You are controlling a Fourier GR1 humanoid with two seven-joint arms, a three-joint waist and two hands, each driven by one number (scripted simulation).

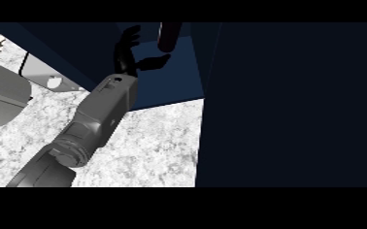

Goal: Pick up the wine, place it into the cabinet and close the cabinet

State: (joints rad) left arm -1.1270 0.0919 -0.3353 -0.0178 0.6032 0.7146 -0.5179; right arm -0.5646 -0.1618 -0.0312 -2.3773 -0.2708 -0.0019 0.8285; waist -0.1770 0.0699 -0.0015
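Marbled counter (154,140) at lower left. Grey forearm rises from lower left edge into open cabinet (175,85). Left robot hand (132,53) inside cabinet, fingers spread and released, grasping nothing. Wine bottle (169,36) upright just right of hand, inside cabinet, thumb near its base. Dark cabinet door (287,106) fills right side.

Navy cabinet (287,102), dark maroon wine (169,35), speckled grey-white counter (150,145).

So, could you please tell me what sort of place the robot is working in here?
Most likely a kitchen: a pale marbled counter, a dark blue cabinet standing open on it, and a dark wine bottle inside it beside the open left hand. The cabinet's door fills the view's right.
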